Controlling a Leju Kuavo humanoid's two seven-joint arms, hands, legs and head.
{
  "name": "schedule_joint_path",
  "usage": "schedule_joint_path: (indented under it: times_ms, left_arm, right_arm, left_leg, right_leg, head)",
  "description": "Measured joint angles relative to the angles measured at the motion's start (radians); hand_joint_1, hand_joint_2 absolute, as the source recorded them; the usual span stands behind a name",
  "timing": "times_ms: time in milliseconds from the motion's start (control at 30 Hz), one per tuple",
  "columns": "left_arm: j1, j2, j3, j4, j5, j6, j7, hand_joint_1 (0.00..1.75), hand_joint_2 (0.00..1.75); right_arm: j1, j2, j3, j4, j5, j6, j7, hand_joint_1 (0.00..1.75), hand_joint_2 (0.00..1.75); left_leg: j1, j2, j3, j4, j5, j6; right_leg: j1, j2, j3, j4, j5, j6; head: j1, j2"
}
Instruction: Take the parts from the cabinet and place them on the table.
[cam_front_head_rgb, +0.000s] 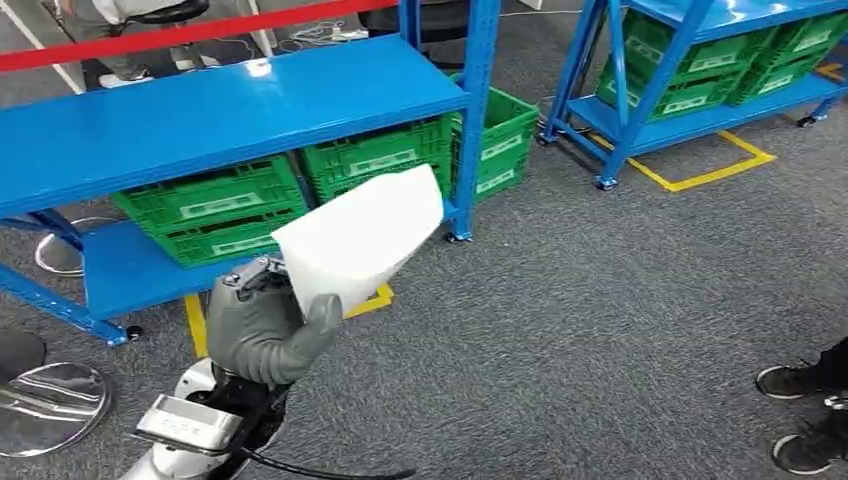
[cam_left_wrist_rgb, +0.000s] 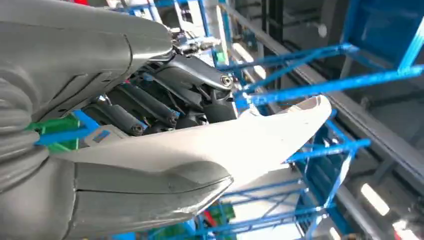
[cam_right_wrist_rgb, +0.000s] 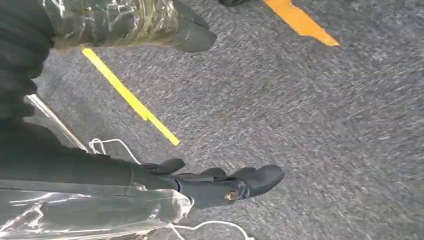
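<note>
My left hand (cam_front_head_rgb: 265, 325) holds a flat white part (cam_front_head_rgb: 360, 240) raised in front of me, over the grey carpet near the blue cabinet (cam_front_head_rgb: 200, 110). The left wrist view has the same white part (cam_left_wrist_rgb: 260, 140) lying between the grey thumb (cam_left_wrist_rgb: 125, 200) and the dark fingers (cam_left_wrist_rgb: 150, 105). My right hand (cam_right_wrist_rgb: 30, 125) hangs over the carpet; its thumb (cam_right_wrist_rgb: 185, 30) and fingers (cam_right_wrist_rgb: 225, 187) are spread apart with nothing between them.
Green crates (cam_front_head_rgb: 215, 205) stand on the cabinet's lower shelf, one more (cam_front_head_rgb: 500, 135) beside its post. A second blue rack (cam_front_head_rgb: 700, 110) with crates stands at the right, yellow floor tape (cam_front_head_rgb: 715, 170) below it. A person's shoes (cam_front_head_rgb: 810, 400) are at the right edge, a silver chair base (cam_front_head_rgb: 50, 405) at left.
</note>
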Motion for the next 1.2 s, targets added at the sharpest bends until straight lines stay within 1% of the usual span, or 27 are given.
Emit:
schedule_joint_path:
  times_ms: [33,67,100,133,167,200,233,267,333,367,467,533,567,600,633,700,733,800,833,867,900,1000,1033,1067,1133,1167,1200]
  left_arm:
    - [0.000,0.000,0.000,0.000,0.000,0.001,-0.001,1.75,1.75]
    - [0.000,0.001,0.000,0.000,0.000,0.002,-0.002,1.75,1.75]
    - [0.002,0.003,0.000,0.000,0.000,0.004,-0.003,1.75,1.75]
    - [0.006,0.006,0.000,0.000,0.000,0.006,-0.003,1.75,1.75]
    - [0.010,0.007,-0.001,0.000,-0.002,0.010,-0.003,1.75,1.75]
    - [0.015,0.010,0.000,0.000,-0.006,0.015,-0.003,1.75,1.75]
    - [0.017,0.012,0.000,0.000,-0.010,0.019,-0.003,1.75,1.75]
    - [0.018,0.013,0.000,0.000,-0.012,0.024,-0.003,1.75,1.75]
    - [0.021,0.015,0.001,0.000,-0.022,0.032,-0.003,1.75,1.75]
    - [0.024,0.017,0.002,0.000,-0.026,0.035,-0.003,1.75,1.75]
    - [0.035,0.020,0.010,-0.003,-0.031,0.048,-0.003,1.75,1.75]
    - [0.034,0.018,0.013,-0.005,-0.034,0.052,-0.003,1.75,1.75]
    - [0.034,0.016,0.016,-0.006,-0.034,0.053,-0.004,1.75,1.75]
    - [0.034,0.016,0.018,-0.008,-0.035,0.054,-0.005,1.75,1.75]
    - [0.035,0.016,0.018,-0.008,-0.037,0.054,-0.005,1.75,1.75]
    - [0.035,0.016,0.018,-0.008,-0.037,0.054,-0.005,1.75,1.75]
    - [0.035,0.016,0.019,-0.008,-0.037,0.054,-0.005,1.75,1.75]
    - [0.034,0.015,0.019,-0.008,-0.039,0.054,-0.006,1.75,1.75]
    - [0.032,0.013,0.019,-0.008,-0.040,0.055,-0.006,1.75,1.75]
    - [0.031,0.012,0.019,-0.008,-0.040,0.055,-0.006,1.75,1.75]
    - [0.029,0.012,0.020,-0.009,-0.040,0.055,-0.008,1.75,1.75]
    - [0.023,0.011,0.019,-0.009,-0.040,0.054,-0.009,1.75,1.75]
    - [0.020,0.009,0.019,-0.009,-0.039,0.051,-0.009,1.75,1.75]
    - [0.015,0.009,0.019,-0.009,-0.037,0.048,-0.009,1.75,1.75]
    - [0.013,0.011,0.019,-0.009,-0.035,0.046,-0.009,1.75,1.75]
    - [0.013,0.012,0.018,-0.009,-0.033,0.046,-0.009,1.75,1.75]
    - [0.013,0.012,0.018,-0.009,-0.033,0.046,-0.009,1.75,1.75]
  right_arm:
    - [0.000,0.000,0.000,0.001,0.000,0.000,0.000,0.00,1.75]
    - [-0.002,0.000,0.000,0.002,0.001,0.000,0.000,0.00,1.75]
    - [-0.004,0.000,0.000,0.002,0.003,0.000,0.000,0.00,1.75]
    - [-0.005,0.000,0.001,0.002,0.007,0.003,0.000,0.00,1.75]
    - [-0.004,0.000,0.002,0.003,0.011,0.008,0.000,0.00,1.75]
    - [-0.002,0.001,0.003,0.005,0.014,0.010,0.000,0.00,1.75]
    - [-0.001,0.002,0.003,0.006,0.018,0.013,0.000,0.00,1.75]
    - [-0.001,0.002,0.004,0.007,0.022,0.018,0.000,0.00,1.75]
    - [-0.001,0.006,0.008,0.008,0.034,0.022,0.006,0.00,1.75]
    - [-0.001,0.009,0.013,0.011,0.039,0.024,0.010,0.00,1.75]
    - [0.002,0.010,0.027,0.014,0.050,0.025,0.015,0.00,1.75]
    - [0.005,0.010,0.029,0.016,0.050,0.025,0.013,0.00,1.75]
    - [0.005,0.010,0.029,0.016,0.050,0.024,0.011,0.00,1.75]
    - [0.003,0.010,0.030,0.016,0.049,0.025,0.010,0.00,1.75]
    - [0.001,0.010,0.030,0.016,0.048,0.025,0.010,0.00,1.75]
    - [0.001,0.010,0.033,0.016,0.048,0.025,0.010,0.00,1.75]
    - [0.002,0.010,0.034,0.016,0.047,0.025,0.010,0.00,1.75]
    - [0.003,0.009,0.034,0.016,0.044,0.025,0.007,0.00,1.75]
    - [0.001,0.009,0.034,0.016,0.040,0.024,0.003,0.00,1.75]
    - [-0.004,0.009,0.034,0.016,0.034,0.024,0.000,0.00,1.75]
    - [-0.010,0.009,0.034,0.016,0.030,0.025,-0.004,0.00,1.75]
    - [-0.011,0.009,0.034,0.017,0.024,0.026,-0.010,0.00,1.75]
    - [-0.011,0.010,0.034,0.017,0.024,0.026,-0.012,0.00,1.75]
    - [-0.012,0.010,0.033,0.017,0.024,0.026,-0.016,0.00,1.75]
    - [-0.019,0.010,0.032,0.017,0.023,0.024,-0.019,0.00,1.75]
    - [-0.020,0.010,0.032,0.018,0.024,0.025,-0.021,0.00,1.75]
    - [-0.019,0.010,0.032,0.018,0.024,0.025,-0.022,0.00,1.75]
  left_leg:
    - [0.003,-0.013,-0.003,0.007,-0.014,-0.008]
    - [0.003,-0.037,-0.018,0.045,-0.046,-0.013]
    - [0.005,-0.048,-0.046,0.110,-0.085,-0.015]
    - [0.007,-0.053,-0.088,0.206,-0.129,-0.017]
    - [0.007,-0.054,-0.124,0.282,-0.155,-0.018]
    - [0.007,-0.054,-0.140,0.315,-0.157,-0.018]
    - [0.007,-0.054,-0.134,0.300,-0.133,-0.017]
    - [0.007,-0.055,-0.107,0.242,-0.087,-0.014]
    - [0.007,-0.074,-0.029,0.080,-0.002,-0.004]
    - [0.007,-0.112,-0.004,0.028,0.004,0.006]
    - [0.003,-0.106,-0.004,0.006,-0.005,0.008]
    - [0.013,-0.090,0.000,-0.009,0.007,0.021]
    - [0.013,-0.083,0.001,-0.010,0.007,0.026]
    - [0.013,-0.077,0.000,-0.010,0.007,0.028]
    - [0.011,-0.067,0.000,-0.010,0.007,0.028]
    - [0.010,-0.050,-0.001,-0.009,0.007,0.028]
    - [0.010,-0.044,0.000,-0.009,0.007,0.028]
    - [0.010,-0.028,0.002,-0.009,0.006,0.027]
    - [0.010,-0.019,0.005,-0.009,0.003,0.023]
    - [0.007,-0.012,0.007,-0.009,0.001,0.019]
    - [-0.001,-0.006,0.005,-0.004,-0.002,0.013]
    - [-0.001,0.022,0.008,-0.006,0.000,0.003]
    - [0.001,0.018,0.006,-0.004,-0.009,-0.007]
    - [0.004,-0.018,0.002,0.017,-0.030,-0.013]
    - [0.007,-0.049,-0.054,0.151,-0.111,-0.015]
    - [0.007,-0.054,-0.096,0.246,-0.152,-0.015]
    - [0.007,-0.055,-0.126,0.309,-0.170,-0.015]
  right_leg:
    - [-0.006,0.004,0.003,-0.004,0.005,-0.008]
    - [-0.007,0.011,0.001,-0.005,0.007,-0.012]
    - [-0.007,0.016,0.000,-0.005,0.008,-0.015]
    - [-0.007,0.025,-0.002,-0.005,0.008,-0.017]
    - [-0.006,0.033,-0.004,-0.004,0.009,-0.018]
    - [-0.006,0.041,-0.004,-0.004,0.009,-0.018]
    - [-0.006,0.049,-0.003,-0.004,0.009,-0.018]
    - [-0.006,0.058,-0.002,-0.003,0.009,-0.018]
    - [-0.006,0.075,0.001,-0.002,0.009,-0.017]
    - [-0.004,0.082,-0.002,0.001,0.010,-0.013]
    - [-0.010,0.096,-0.021,0.005,0.017,0.007]
    - [-0.010,0.095,-0.031,0.013,0.009,0.017]
    - [-0.006,0.064,-0.046,0.044,-0.017,0.021]
    - [-0.009,0.045,-0.077,0.113,-0.056,0.025]
    - [-0.011,0.034,-0.115,0.199,-0.094,0.029]
    - [-0.011,0.029,-0.172,0.319,-0.132,0.035]
    - [-0.011,0.029,-0.171,0.316,-0.119,0.036]
    - [-0.011,0.022,-0.110,0.199,-0.048,0.033]
    - [-0.009,-0.001,-0.043,0.076,0.002,0.029]
    - [-0.003,-0.055,-0.008,0.005,0.000,0.027]
    - [0.003,-0.046,0.003,-0.002,0.003,0.015]
    - [0.005,-0.014,-0.010,0.003,0.007,0.002]
    - [-0.002,-0.005,-0.006,-0.004,0.014,-0.007]
    - [-0.005,0.004,-0.007,-0.005,0.016,-0.012]
    - [-0.004,0.024,-0.009,-0.005,0.018,-0.019]
    - [-0.003,0.038,-0.011,-0.005,0.019,-0.021]
    - [-0.002,0.050,-0.012,-0.005,0.019,-0.021]
  head:
    - [-0.001,0.000]
    - [-0.003,0.000]
    - [-0.003,0.000]
    - [-0.003,0.000]
    - [-0.003,0.000]
    - [-0.003,0.000]
    - [-0.003,0.000]
    - [-0.003,0.000]
    - [-0.003,0.000]
    - [-0.002,0.000]
    - [-0.002,0.000]
    - [-0.003,0.000]
    - [0.003,0.000]
    - [0.010,0.000]
    - [0.007,0.000]
    - [0.010,0.000]
    - [0.008,0.000]
    - [0.008,0.000]
    - [0.009,0.000]
    - [0.009,0.000]
    - [0.009,0.000]
    - [0.008,0.000]
    - [0.008,0.000]
    - [0.006,0.000]
    - [0.006,0.000]
    - [0.006,0.000]
    - [0.005,0.000]
